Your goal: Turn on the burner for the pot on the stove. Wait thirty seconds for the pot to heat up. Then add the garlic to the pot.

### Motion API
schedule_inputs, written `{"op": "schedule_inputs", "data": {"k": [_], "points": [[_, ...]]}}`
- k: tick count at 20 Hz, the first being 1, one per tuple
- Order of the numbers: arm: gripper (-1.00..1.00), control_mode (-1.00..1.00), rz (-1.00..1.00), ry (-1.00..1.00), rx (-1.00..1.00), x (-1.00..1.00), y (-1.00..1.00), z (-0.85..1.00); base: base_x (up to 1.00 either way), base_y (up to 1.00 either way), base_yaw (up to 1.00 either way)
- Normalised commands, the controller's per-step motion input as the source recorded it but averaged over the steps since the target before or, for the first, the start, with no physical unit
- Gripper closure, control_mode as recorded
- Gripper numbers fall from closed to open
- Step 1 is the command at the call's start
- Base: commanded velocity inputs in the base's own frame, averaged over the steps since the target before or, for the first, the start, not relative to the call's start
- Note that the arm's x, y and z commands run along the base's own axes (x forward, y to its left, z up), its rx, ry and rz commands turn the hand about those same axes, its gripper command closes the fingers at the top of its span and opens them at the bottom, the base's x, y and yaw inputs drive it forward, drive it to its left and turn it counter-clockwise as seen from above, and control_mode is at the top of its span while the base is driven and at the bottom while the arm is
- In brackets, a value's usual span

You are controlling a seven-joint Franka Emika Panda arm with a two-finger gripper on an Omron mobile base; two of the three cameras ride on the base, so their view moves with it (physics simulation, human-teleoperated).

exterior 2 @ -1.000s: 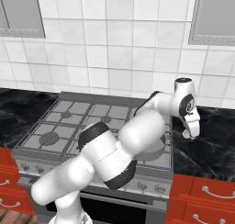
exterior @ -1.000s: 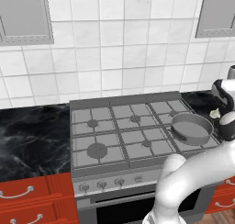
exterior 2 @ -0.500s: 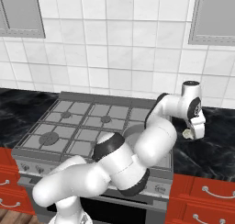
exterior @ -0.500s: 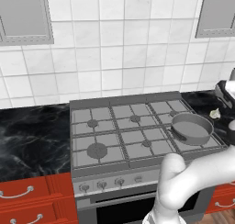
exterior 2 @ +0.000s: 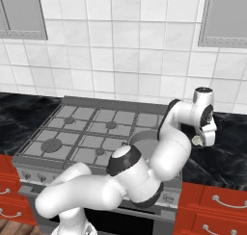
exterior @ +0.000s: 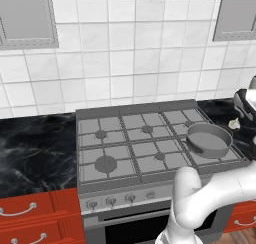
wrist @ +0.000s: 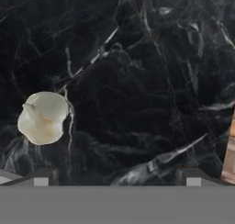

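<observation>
1. Two finger tips (wrist: 117,177) of the gripper stand wide apart at the bottom of the hand view, and we see nothing between them except the dark marble counter (wrist: 137,81).
2. We see the garlic (wrist: 42,117) lying on this counter, a little above the left finger tip in the hand view; it does not touch the fingers.
3. From the left base view, the garlic (exterior: 233,123) lies on the black counter just to the right of the stove (exterior: 150,143), near the pot (exterior: 209,140) but outside it.
4. We see the pot sitting on the front right burner of the stove, its short handle pointing to the left, and its inside looks bare grey.
5. From the right base view, the white arm bends over the right part of the stove and the hand (exterior 2: 205,128) hangs above the counter, with the garlic (exterior 2: 197,140) just beside it.
6. We see small round knobs (exterior: 111,201) in a row on the front of the stove; we cannot tell how they are turned.
</observation>
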Motion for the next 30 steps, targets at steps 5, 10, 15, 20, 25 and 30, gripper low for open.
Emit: {"op": "schedule_inputs", "data": {"k": [5,10,15,20,25,30], "points": [[-1.0,-1.0,0.0,0.0,0.05,0.19,0.0,-0.23,0.0,0.0,0.0],[-1.0,-1.0,0.0,0.0,0.01,0.25,0.0,-0.02,0.0,0.0,0.0],[-1.0,-1.0,0.0,0.0,0.0,0.2,0.0,-0.05,0.0,0.0,0.0],[-1.0,-1.0,0.0,0.0,0.0,0.14,-0.07,-0.29,0.0,0.0,0.0],[-1.0,-1.0,0.0,0.0,0.01,0.14,-0.13,-0.34,0.0,0.0,0.0],[-1.0,-1.0,0.0,-0.01,0.0,0.23,-0.02,-0.14,0.0,0.0,0.0]]}}
